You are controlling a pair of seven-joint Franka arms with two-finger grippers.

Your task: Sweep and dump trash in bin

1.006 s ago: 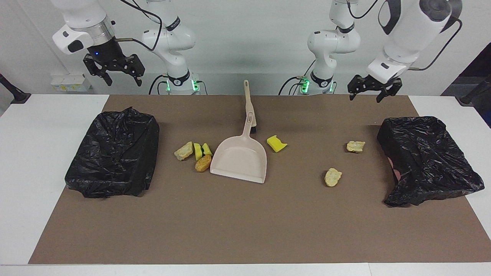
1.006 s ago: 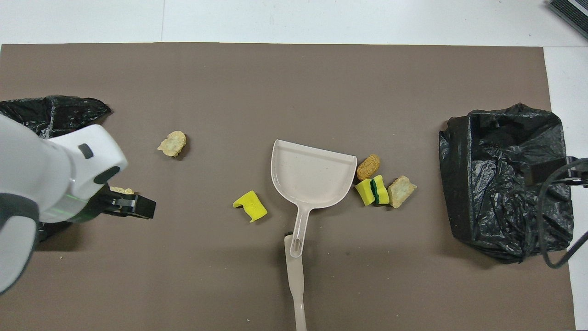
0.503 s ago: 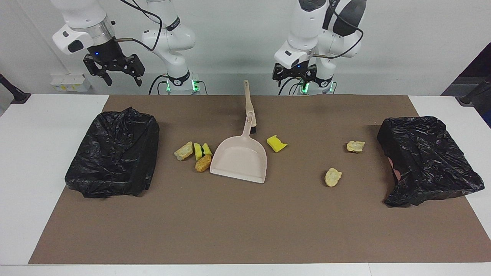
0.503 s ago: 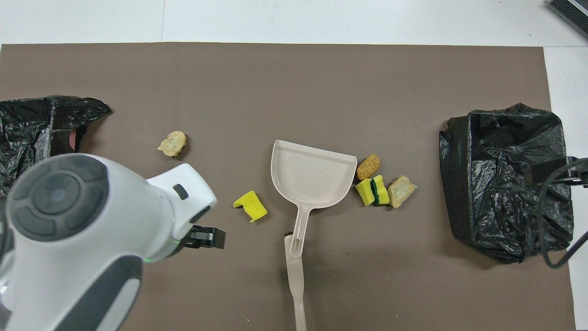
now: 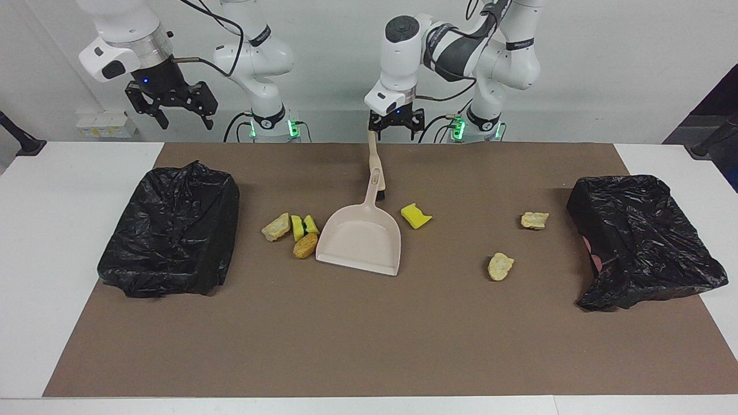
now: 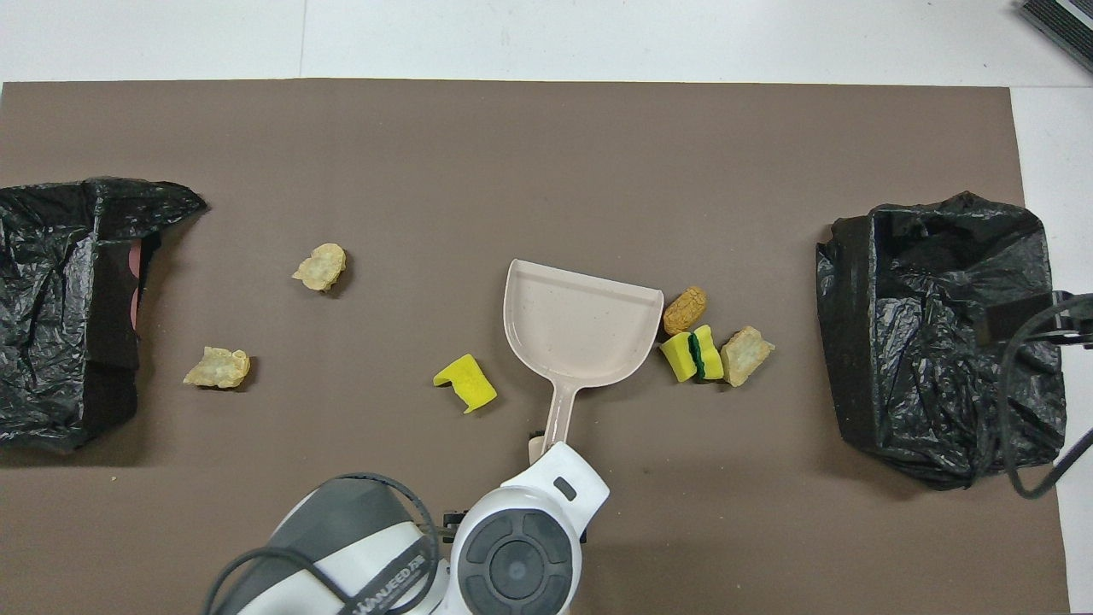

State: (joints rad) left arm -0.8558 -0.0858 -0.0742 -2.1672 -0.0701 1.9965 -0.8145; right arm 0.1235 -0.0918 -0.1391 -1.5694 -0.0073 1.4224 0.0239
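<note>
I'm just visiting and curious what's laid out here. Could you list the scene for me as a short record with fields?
surface: brown mat on a white table
dustpan: mid-mat, flat, empty
brush handle: under the dustpan's handle, pointing toward the robots
trash: cluster of pieces beside the dustpan, one yellow sponge piece at its other side, two pale lumps toward the left arm's end
bins: two, black-bagged, one at each end of the mat
left hand: open, above the brush handle
right hand: open, raised, waiting
</note>
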